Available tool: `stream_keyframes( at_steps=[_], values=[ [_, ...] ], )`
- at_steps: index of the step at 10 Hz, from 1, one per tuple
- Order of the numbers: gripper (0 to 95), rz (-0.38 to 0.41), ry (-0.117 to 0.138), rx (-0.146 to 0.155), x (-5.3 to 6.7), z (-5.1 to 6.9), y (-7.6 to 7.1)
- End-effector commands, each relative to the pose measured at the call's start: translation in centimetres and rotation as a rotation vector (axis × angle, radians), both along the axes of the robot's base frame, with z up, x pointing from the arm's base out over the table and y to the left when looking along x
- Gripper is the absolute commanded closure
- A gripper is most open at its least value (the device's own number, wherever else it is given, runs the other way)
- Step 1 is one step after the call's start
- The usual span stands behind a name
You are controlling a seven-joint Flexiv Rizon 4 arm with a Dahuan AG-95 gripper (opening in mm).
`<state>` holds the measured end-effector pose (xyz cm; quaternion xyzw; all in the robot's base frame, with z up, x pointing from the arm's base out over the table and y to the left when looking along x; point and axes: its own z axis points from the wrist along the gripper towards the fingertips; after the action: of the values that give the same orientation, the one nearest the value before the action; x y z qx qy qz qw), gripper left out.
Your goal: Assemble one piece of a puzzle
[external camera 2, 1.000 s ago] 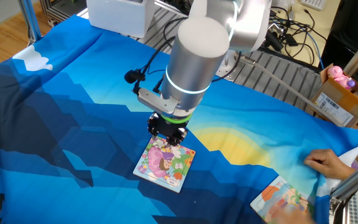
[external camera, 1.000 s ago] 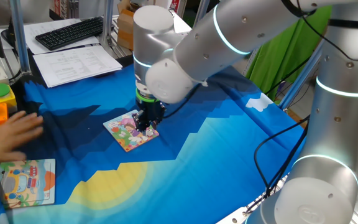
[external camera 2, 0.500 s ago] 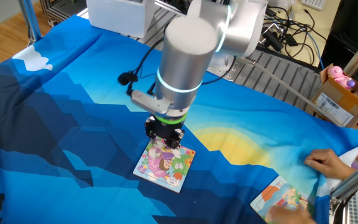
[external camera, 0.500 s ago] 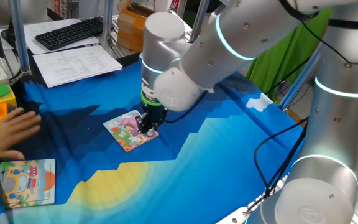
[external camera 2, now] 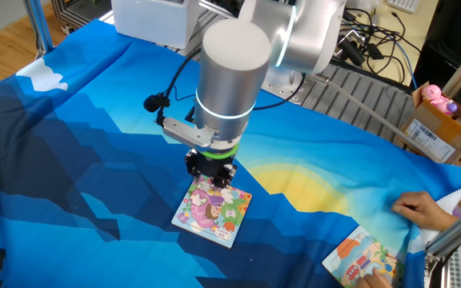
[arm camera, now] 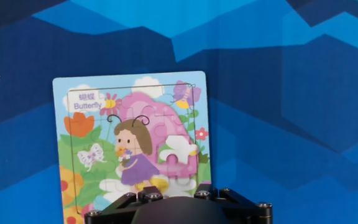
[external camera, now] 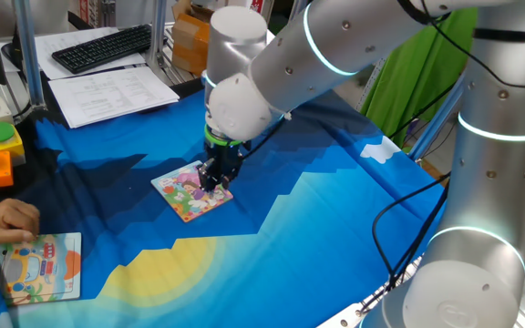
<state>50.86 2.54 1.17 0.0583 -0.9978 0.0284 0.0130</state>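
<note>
The piece (arm camera: 178, 149), a small white shape, lies on the pink part of the puzzle (arm camera: 129, 152), right of the cartoon girl, though whether it is fully seated cannot be told. The claw (external camera 2: 211, 171) points down right over the puzzle's near edge; whether it is released or clenched cannot be told. The puzzle rests flat on the blue-clothed surface (external camera 2: 94, 144), well apart from 1 similar-sized board (external camera: 40, 265) beside a person's hand (external camera: 7, 219).

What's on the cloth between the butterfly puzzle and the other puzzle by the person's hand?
Nothing but bare blue and yellow cloth lies between the butterfly puzzle and the other puzzle; the other fixed view shows it best.
</note>
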Motion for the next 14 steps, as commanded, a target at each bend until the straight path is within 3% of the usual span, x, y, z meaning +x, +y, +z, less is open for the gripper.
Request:
stream_keyframes(
  at_steps=[1, 3, 4, 6, 11, 14],
  values=[
    [76.0, -0.019, 0.015, 0.051, 0.8, 0.8, -0.4],
    [76.0, -0.017, 0.058, 0.047, 2.2, 1.5, -1.6],
    [95.0, -0.017, 0.076, 0.051, 2.6, 1.7, -2.1],
    [95.0, -0.036, 0.091, 0.055, 3.4, 1.9, -3.3],
    [95.0, -0.147, 0.100, 0.069, 3.1, 1.5, -2.9],
    [95.0, -0.199, 0.087, 0.075, 3.1, 1.1, -1.8]
  ],
)
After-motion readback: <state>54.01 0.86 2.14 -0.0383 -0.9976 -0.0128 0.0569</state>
